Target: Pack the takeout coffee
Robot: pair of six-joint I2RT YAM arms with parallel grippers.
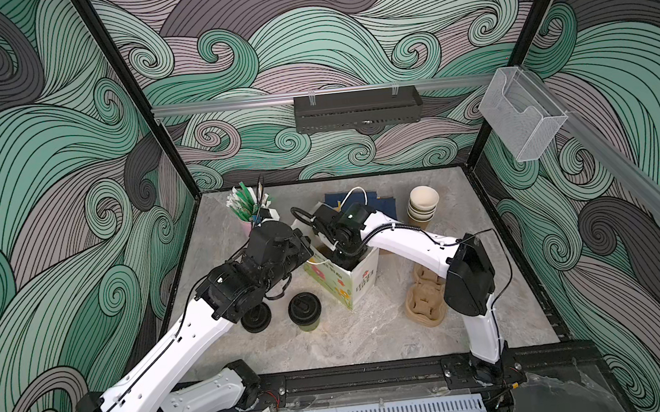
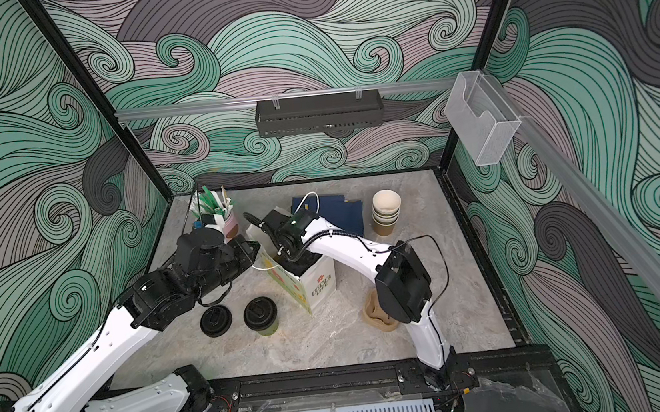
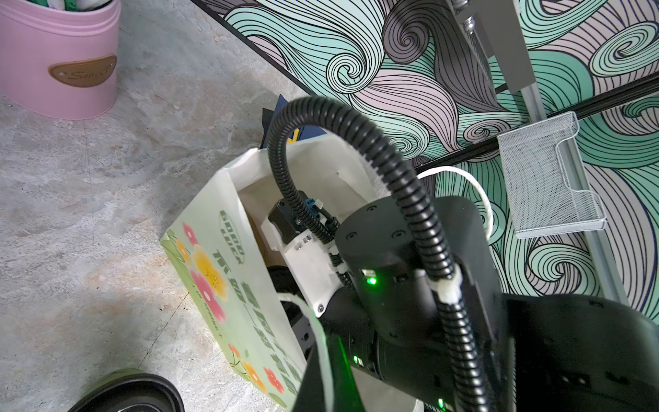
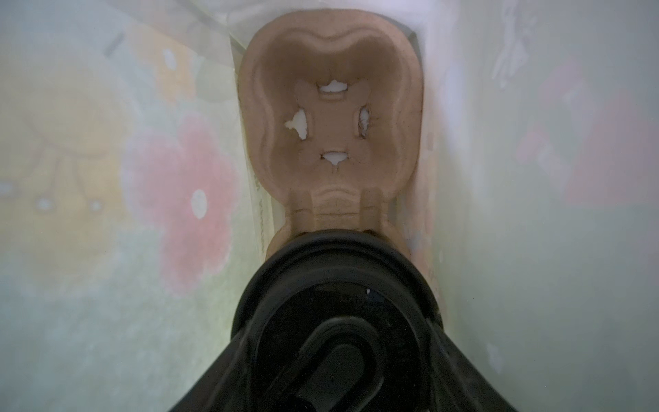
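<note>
2 arms, 1 bag: poses pls? — Kim

L arm (image 1: 176, 348): white forearm climbs from the near-L corner toward centre, wrist turned R. Its left gripper (image 1: 304, 244) ends at the near top edge of the paper bag (image 1: 353, 286). Jaws are pressed together on that edge, by the white cord handle (image 2: 261, 268). Cord or paper, can't tell. Bag leans toward it, mouth open. — Ren

R side? — Kim

R arm (image 1: 403, 245): upper link upright off the front rail, black elbow high. Forearm reaches back-L over the bag, wrist bent straight down. In both top views the right gripper (image 1: 342, 256) is down inside the bag mouth. — Ren

Its grip? — Kim

Wrist view: dark fingers (image 4: 214, 392) run in on both sides beneath a black sip lid, clasped round cup no. 1 (image 4: 335, 314). That cup sits over the near socket of a brown pulp carrier (image 4: 331, 117) on the bag floor. Far socket shows in full. — Ren

And the 2nd coffee? — Kim

Cup no. 2 (image 1: 305, 309), lidded, stands upright on the table (image 1: 335, 348), just L of the bag toward the front, apart from both grippers. Next to it is a loose black lid (image 1: 255, 318), partly under the L wrist. R of the bag lie spare carriers (image 1: 424, 303), below the R elbow. — Ren
</note>
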